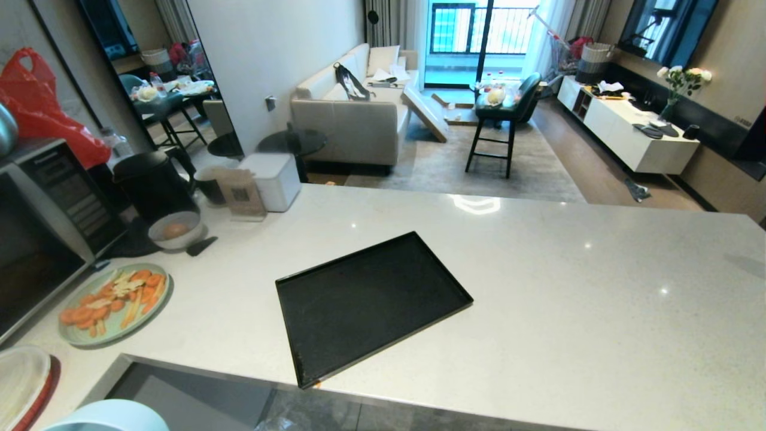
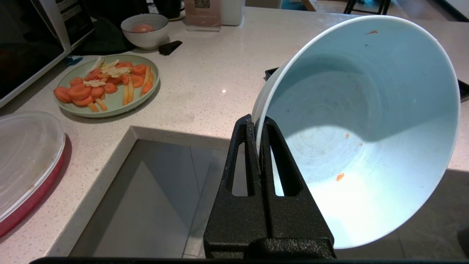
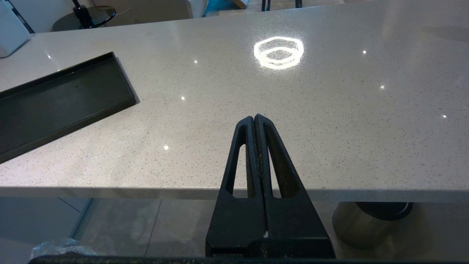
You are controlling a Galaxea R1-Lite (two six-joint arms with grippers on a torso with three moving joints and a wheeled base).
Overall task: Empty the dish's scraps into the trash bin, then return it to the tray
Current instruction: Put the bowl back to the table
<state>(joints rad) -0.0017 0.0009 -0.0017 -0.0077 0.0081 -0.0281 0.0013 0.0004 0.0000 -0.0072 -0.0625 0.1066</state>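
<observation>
My left gripper [image 2: 257, 123] is shut on the rim of the dish [image 2: 362, 135], a pale-blue bowl held tilted over the floor by the counter's cut-out corner. Only a few orange bits of scraps [image 2: 340, 176] cling inside it. In the head view the dish [image 1: 111, 416] peeks in at the bottom left. The black tray [image 1: 371, 299] lies empty on the middle of the counter, and its edge [image 3: 62, 99] shows in the right wrist view. My right gripper [image 3: 254, 118] is shut on nothing, raised before the counter's front edge. Crinkled clear plastic [image 3: 60, 249] shows on the floor; the trash bin's metal body shows under the counter edge.
A pale-green plate of carrot slices [image 2: 106, 86] and a greyish-white bowl holding an egg [image 2: 144, 29] stand at the counter's left by the microwave [image 1: 42, 227]. A red-rimmed lidded container [image 2: 25, 161] sits nearer. The trash bin, a dark steel cylinder [image 3: 366, 220], stands under the counter edge.
</observation>
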